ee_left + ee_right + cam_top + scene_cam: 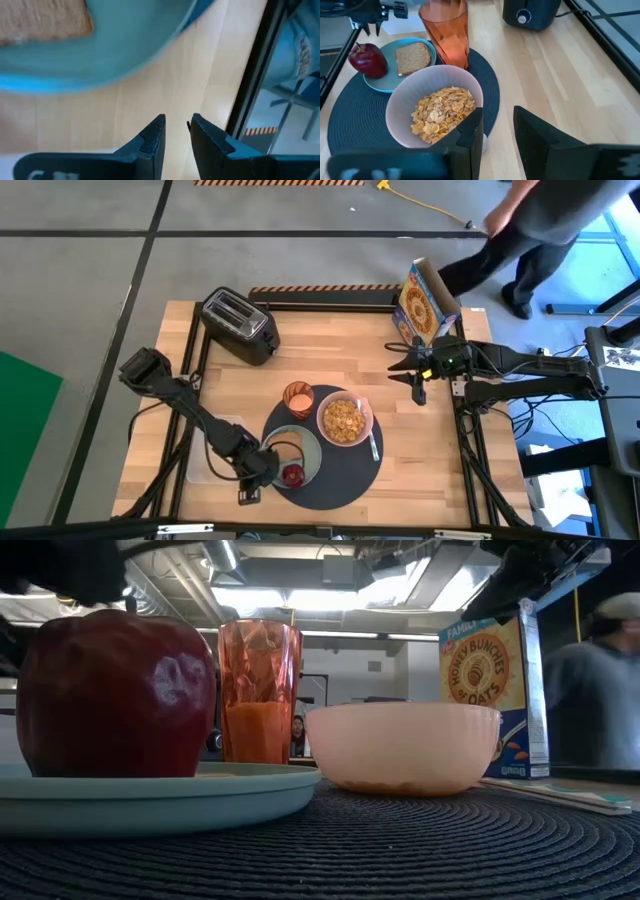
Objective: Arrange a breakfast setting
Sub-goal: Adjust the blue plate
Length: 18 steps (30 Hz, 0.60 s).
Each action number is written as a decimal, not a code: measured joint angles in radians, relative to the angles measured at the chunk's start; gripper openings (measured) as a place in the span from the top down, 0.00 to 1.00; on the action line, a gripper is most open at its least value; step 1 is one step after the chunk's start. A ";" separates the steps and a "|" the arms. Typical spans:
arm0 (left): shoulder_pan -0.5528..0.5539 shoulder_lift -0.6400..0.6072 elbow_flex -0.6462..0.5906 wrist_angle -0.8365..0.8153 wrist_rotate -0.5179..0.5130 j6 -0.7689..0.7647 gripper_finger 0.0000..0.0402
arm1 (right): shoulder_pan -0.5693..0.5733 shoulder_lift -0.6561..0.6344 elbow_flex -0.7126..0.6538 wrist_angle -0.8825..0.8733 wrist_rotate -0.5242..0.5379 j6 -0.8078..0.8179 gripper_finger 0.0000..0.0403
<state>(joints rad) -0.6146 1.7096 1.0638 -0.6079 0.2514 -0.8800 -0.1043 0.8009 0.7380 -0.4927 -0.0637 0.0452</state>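
A round dark grey mat (345, 480) lies at the table's near middle. On it rest a pale green plate (310, 442) with a toast slice (412, 57) and a red apple (292, 475), a pink bowl (345, 420) holding cereal, an orange cup (298, 398) and a metal spoon (373, 442). My left gripper (248, 490) is just left of the plate's near edge, over bare wood, open by a small gap (176, 122) and empty. My right gripper (400, 372) is off the mat to the bowl's far right, open (497, 120) and empty.
A black toaster (240, 325) stands at the far left. A cereal box (425, 300) stands at the far right, behind my right gripper. A clear tub (215, 450) lies under my left arm. A person (540, 230) walks past beyond the table's far right corner.
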 joint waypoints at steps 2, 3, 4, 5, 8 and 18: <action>0.015 0.000 -0.018 0.052 -0.016 0.004 0.80 | 0.000 0.000 0.000 -0.005 0.010 0.000 0.75; 0.021 0.000 -0.026 0.069 -0.032 0.005 0.81 | 0.000 0.000 0.000 -0.006 0.013 0.000 0.75; 0.028 0.000 -0.036 0.083 -0.042 0.013 0.81 | 0.000 0.000 0.000 -0.007 0.019 0.000 0.75; 0.033 0.000 -0.045 0.101 -0.050 0.018 0.81 | 0.000 0.000 0.000 -0.010 0.021 0.000 0.75; 0.039 0.005 -0.073 0.143 -0.050 0.020 0.81 | 0.000 0.000 0.000 -0.014 0.022 0.003 0.75; 0.040 0.005 -0.113 0.148 -0.104 0.026 0.81 | 0.000 0.000 0.001 -0.029 0.055 0.014 0.75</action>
<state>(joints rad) -0.5751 1.7149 0.9507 -0.4598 0.1477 -0.8536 -0.1043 0.8013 0.7387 -0.5220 -0.0084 0.0597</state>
